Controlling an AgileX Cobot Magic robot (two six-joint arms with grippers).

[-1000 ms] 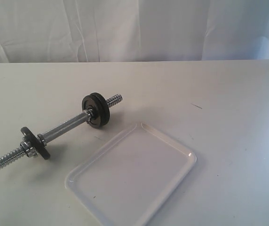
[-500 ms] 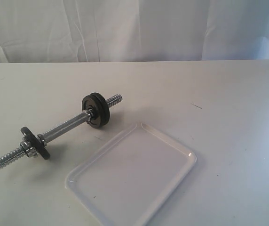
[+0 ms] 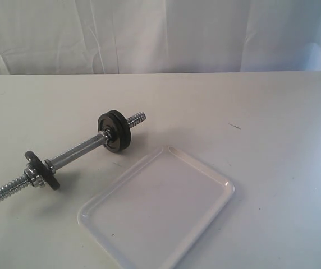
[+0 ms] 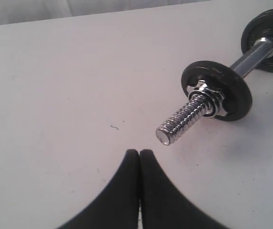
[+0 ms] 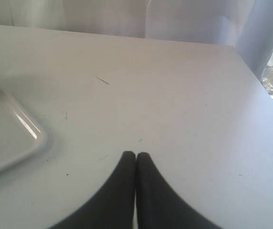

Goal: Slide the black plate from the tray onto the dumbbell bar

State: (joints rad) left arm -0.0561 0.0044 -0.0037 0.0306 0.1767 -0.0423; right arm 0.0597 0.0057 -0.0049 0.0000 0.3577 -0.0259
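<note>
Left gripper (image 4: 139, 152): black fingers pressed together, holding nothing; hovers over bare table just short of the bar's threaded tip.
Right gripper (image 5: 136, 153): fingers likewise closed and empty; over bare table beside a tray corner, well apart from the bar.
Shallow glossy white rectangular tray (image 3: 155, 216): nearest in the exterior view, set at an angle; no disc in it.
Long slim chrome dumbbell bar (image 3: 79, 150): just behind the tray, lying diagonally; propped off the table by its discs.
Lone flat matte-black round disc (image 3: 41, 170): on the near end; small chrome collar nut (image 4: 208, 101) sits outboard against it, probably to lock it.
Pair of matte-black discs (image 3: 115, 130): on the far end, face to face; no nut visible outside them.
Task plate: judged already on the bar; which disc, cannot tell.
White table (image 3: 273, 112): otherwise bare.
Progress: perhaps finished; closed, empty fingers, but the left gripper is still moving.
</note>
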